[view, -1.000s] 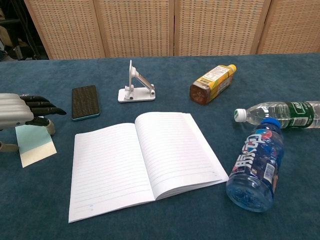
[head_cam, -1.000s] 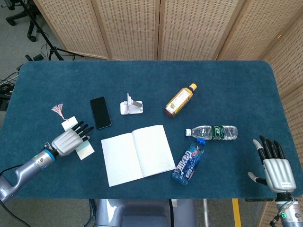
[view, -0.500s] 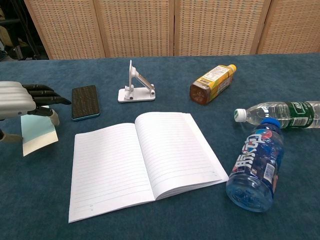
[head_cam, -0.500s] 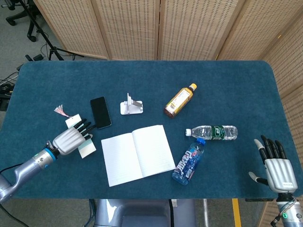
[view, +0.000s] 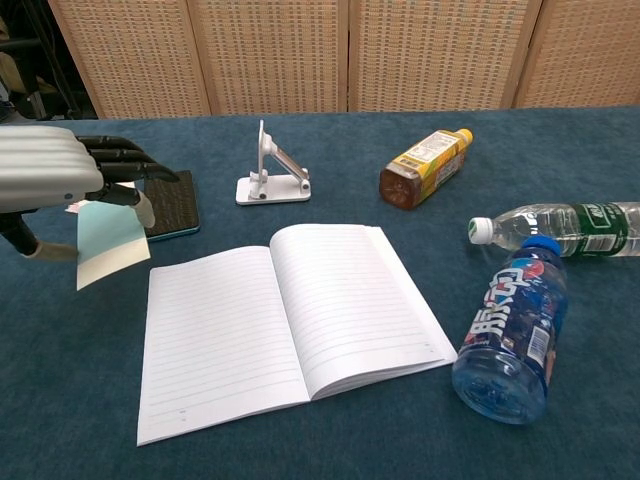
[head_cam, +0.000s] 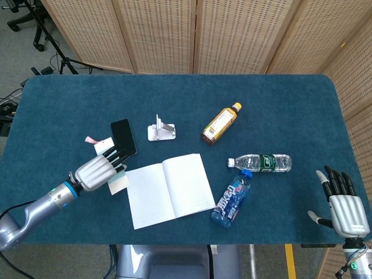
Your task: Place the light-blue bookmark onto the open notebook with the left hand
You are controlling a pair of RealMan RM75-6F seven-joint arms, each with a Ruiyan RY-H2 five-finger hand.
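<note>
Beside the open notebook (view: pixel 285 325), light-blue bookmark (view: pixel 108 241) in left hand (view: pixel 48 170).

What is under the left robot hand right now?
The light-blue bookmark hangs below the left robot hand, pinched at its side edges, beside the open notebook. The fingers cover the bookmark's top and part of the black phone behind.
</note>
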